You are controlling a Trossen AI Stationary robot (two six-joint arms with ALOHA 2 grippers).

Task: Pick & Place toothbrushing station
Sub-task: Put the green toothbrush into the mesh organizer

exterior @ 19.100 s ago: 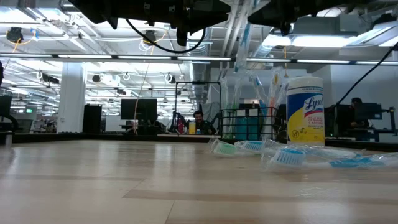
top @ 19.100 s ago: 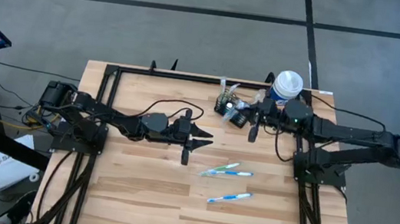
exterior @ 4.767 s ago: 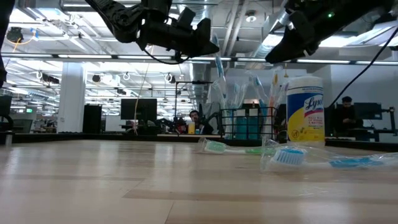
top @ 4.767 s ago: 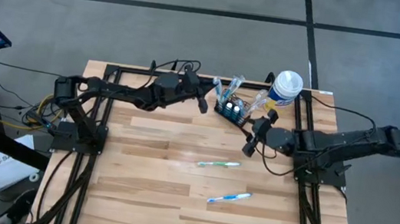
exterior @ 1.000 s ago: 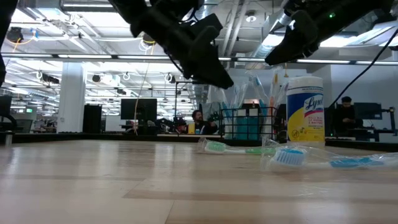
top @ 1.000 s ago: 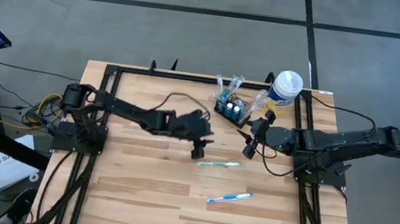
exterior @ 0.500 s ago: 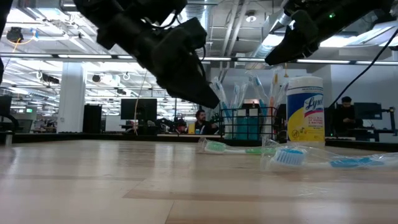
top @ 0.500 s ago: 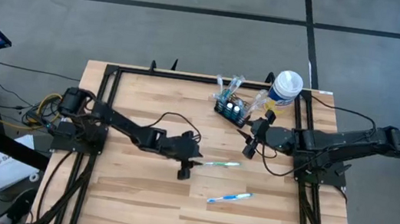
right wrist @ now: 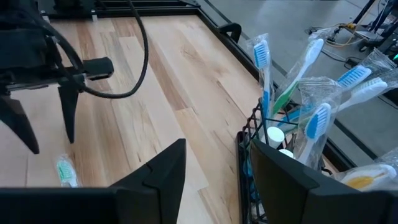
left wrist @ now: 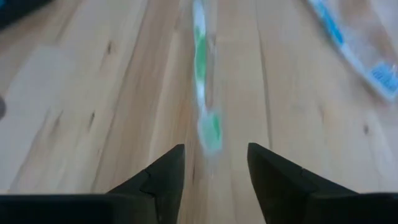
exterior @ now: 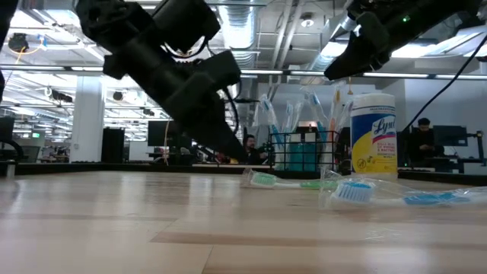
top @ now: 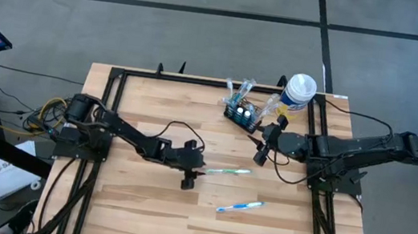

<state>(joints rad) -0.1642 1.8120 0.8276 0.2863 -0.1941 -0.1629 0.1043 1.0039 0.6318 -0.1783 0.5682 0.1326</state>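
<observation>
The left gripper (top: 187, 180), fingers spread, has slid back along the green toothbrush (top: 228, 170) to just past its head. The right gripper (top: 260, 155), also spread, stays near the caddy (top: 242, 115), which holds several brushes.

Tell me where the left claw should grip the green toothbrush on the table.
Probably at the head end of the green toothbrush, coming in at a slant. It lies flat and alone on the table, so fingers can straddle its narrow width. The left claw is open, already lined up behind the head end.
</observation>
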